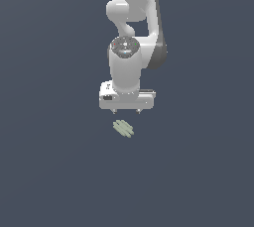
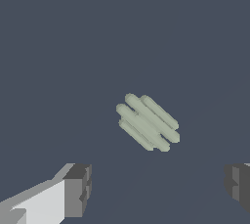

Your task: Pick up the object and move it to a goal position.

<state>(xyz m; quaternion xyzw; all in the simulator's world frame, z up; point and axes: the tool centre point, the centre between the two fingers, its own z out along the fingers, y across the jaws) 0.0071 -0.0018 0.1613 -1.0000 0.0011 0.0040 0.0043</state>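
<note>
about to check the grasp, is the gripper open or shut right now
Open. In the wrist view the gripper has its two fingers far apart, nothing between them, and the pale green object lies free on the floor beyond.

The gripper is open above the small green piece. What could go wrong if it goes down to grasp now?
The green piece lies diagonal to the open gripper, so the fingers may press its corners and twist it.

A plain dark grey-blue floor carries only the pale green ridged object.
</note>
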